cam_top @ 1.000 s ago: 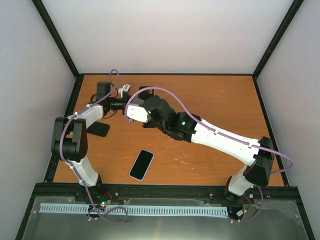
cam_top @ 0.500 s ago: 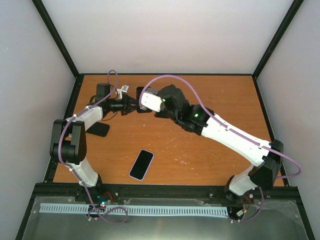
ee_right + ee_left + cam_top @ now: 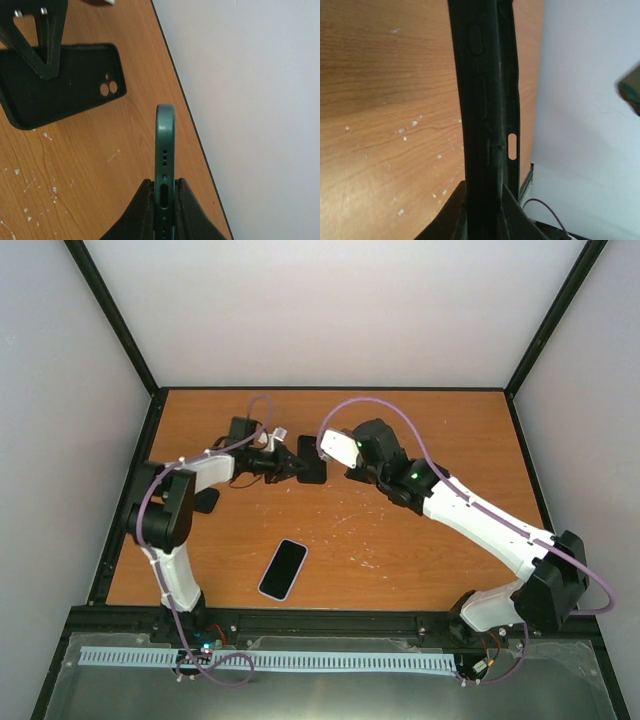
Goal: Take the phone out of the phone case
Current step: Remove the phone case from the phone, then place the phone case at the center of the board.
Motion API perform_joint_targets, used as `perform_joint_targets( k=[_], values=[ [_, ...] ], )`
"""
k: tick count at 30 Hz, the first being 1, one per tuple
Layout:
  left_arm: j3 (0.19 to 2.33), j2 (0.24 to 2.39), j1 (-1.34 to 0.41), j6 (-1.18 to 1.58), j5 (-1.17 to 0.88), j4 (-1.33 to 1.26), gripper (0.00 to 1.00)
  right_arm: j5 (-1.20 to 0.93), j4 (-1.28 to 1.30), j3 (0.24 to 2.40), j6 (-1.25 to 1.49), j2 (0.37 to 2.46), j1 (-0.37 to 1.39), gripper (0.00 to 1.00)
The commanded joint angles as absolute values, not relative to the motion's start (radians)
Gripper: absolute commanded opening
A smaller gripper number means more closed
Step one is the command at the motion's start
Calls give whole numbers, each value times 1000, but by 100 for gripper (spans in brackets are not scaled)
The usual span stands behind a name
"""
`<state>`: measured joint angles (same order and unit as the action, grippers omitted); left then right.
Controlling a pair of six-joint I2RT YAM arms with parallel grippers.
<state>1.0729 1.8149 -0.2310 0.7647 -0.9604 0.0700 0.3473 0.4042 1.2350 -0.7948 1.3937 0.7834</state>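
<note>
My left gripper (image 3: 297, 462) is shut on the empty black phone case (image 3: 314, 462) and holds it above the table at the back middle. In the left wrist view the case (image 3: 482, 100) stands edge-on between the left gripper (image 3: 484, 200) jaws. My right gripper (image 3: 341, 460) sits just right of the case. In the right wrist view the right gripper (image 3: 165, 200) is shut on a dark green phone (image 3: 165, 145), held edge-on. The case (image 3: 65, 85) shows there to the left, apart from the phone, its camera cut-out visible.
A second phone (image 3: 283, 569) with a dark screen lies flat near the table's front. A black object (image 3: 200, 499) lies at the left edge by the left arm. The table's back edge and the wall (image 3: 240, 100) are close behind the green phone.
Both grippers have moved right along the back of the table. The right gripper with the green phone has drawn apart from the case in the left gripper.
</note>
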Motion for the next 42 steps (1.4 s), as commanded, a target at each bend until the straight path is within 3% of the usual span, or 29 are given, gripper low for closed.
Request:
perform_joint_targets(
  k=[1, 15, 19, 24, 28, 33, 42],
  values=[
    [1196, 1935, -281, 725, -897, 150, 1, 369, 293, 1199, -777, 1326, 766, 3],
    [1266, 2088, -341, 766, -766, 170, 2, 384, 257, 1137, -792, 1322, 752, 3],
    [1245, 2084, -342, 761, -752, 174, 18, 386, 248, 1139, -800, 1333, 752, 3],
    [1206, 2044, -342, 767, -728, 169, 54, 384, 248, 1157, -809, 1342, 752, 3],
    [1162, 1996, -342, 763, -709, 139, 69, 378, 247, 1178, -825, 1351, 752, 3],
    [1123, 1920, -334, 745, -706, 118, 96, 357, 249, 1208, -848, 1367, 752, 3],
    [1086, 1732, -179, 714, -836, 59, 100, 318, 273, 1263, -915, 1398, 759, 3]
  ],
)
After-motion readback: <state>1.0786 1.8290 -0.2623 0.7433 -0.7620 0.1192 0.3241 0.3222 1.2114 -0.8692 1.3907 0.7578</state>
